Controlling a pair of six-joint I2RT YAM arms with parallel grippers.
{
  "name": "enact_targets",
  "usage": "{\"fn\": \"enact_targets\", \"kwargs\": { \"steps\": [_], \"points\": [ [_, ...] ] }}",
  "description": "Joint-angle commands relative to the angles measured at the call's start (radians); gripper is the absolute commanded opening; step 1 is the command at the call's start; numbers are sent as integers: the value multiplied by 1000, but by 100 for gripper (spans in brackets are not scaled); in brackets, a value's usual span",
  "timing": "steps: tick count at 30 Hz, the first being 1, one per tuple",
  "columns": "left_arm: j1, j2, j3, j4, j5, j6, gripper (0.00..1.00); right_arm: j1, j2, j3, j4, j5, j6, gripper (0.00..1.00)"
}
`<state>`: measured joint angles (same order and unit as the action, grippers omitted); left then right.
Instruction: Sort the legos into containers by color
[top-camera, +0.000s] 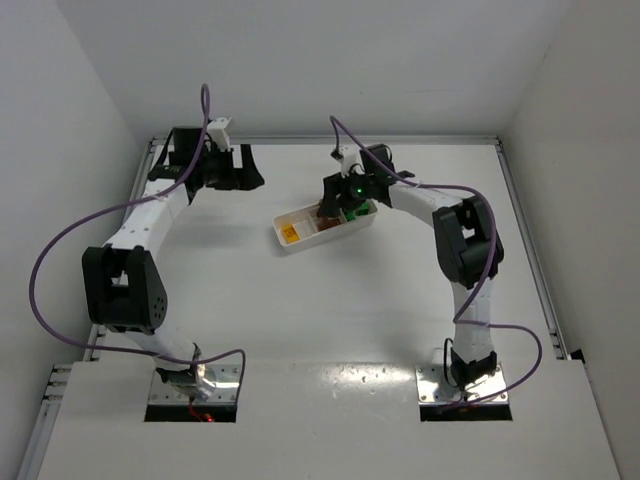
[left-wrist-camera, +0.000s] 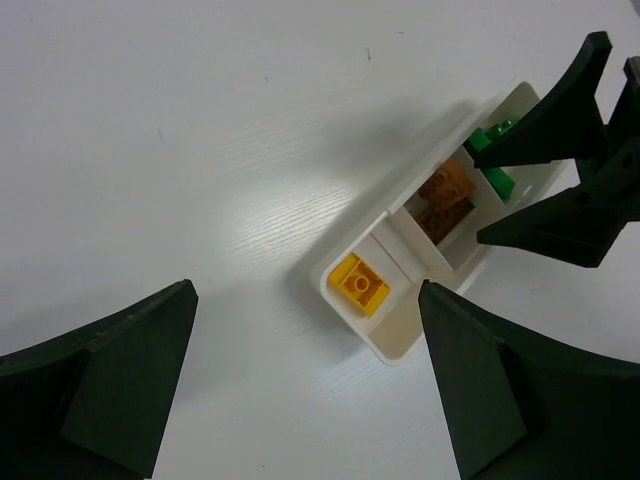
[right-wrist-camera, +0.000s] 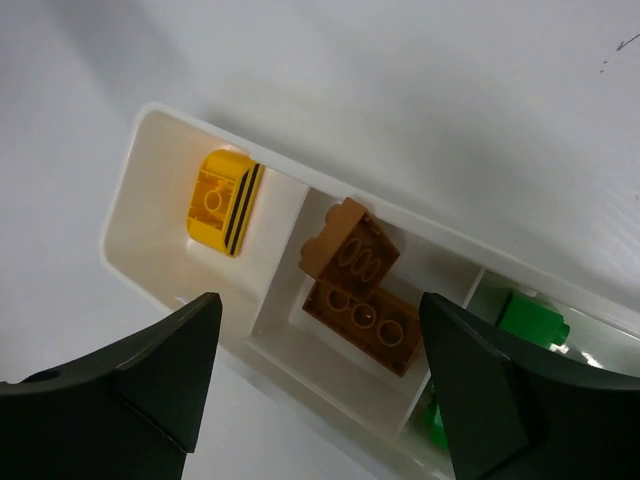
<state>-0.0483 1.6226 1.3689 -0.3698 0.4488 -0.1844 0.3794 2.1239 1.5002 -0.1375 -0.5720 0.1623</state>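
Observation:
The white three-compartment tray (top-camera: 300, 243) lies slanted at mid-table. A yellow brick (top-camera: 289, 233) is in its left compartment, two reddish-brown bricks (top-camera: 328, 212) in the middle one, green bricks (top-camera: 356, 212) in the right one. My right gripper (top-camera: 341, 203) hovers open and empty over the middle compartment; its wrist view shows the yellow brick (right-wrist-camera: 222, 200), brown bricks (right-wrist-camera: 360, 290) and green bricks (right-wrist-camera: 530, 318) between and beside its fingers (right-wrist-camera: 160, 370). My left gripper (top-camera: 243, 172) is open and empty, well left of the tray; its wrist view shows the tray (left-wrist-camera: 400, 345) and my right gripper (left-wrist-camera: 475, 192).
White enclosure walls stand close at the left (top-camera: 60, 150), back and right. Metal rails (top-camera: 525, 230) run along the table's side edges. Purple cables (top-camera: 40, 270) loop off both arms. White tabletop (top-camera: 300, 320) lies in front of the tray.

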Motion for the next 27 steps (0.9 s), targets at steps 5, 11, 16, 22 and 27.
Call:
{"fn": "enact_targets", "kwargs": {
  "steps": [5, 11, 16, 22, 27],
  "points": [
    [21, 10, -46, 28, -19, 13, 100, -19, -252, -18, 24, 96, -12, 86],
    [12, 20, -146, 114, -48, 63, 100, -143, -445, -182, 24, 251, -24, 86],
    [-18, 29, -205, 150, -133, 95, 100, -305, -512, -336, 28, 264, -56, 86],
    [-18, 39, -251, 198, -196, 95, 100, -450, -512, -451, 50, 241, -86, 86],
    [-27, 48, -272, 218, -219, 106, 100, -491, -502, -451, 50, 219, -86, 86]
  ]
}}
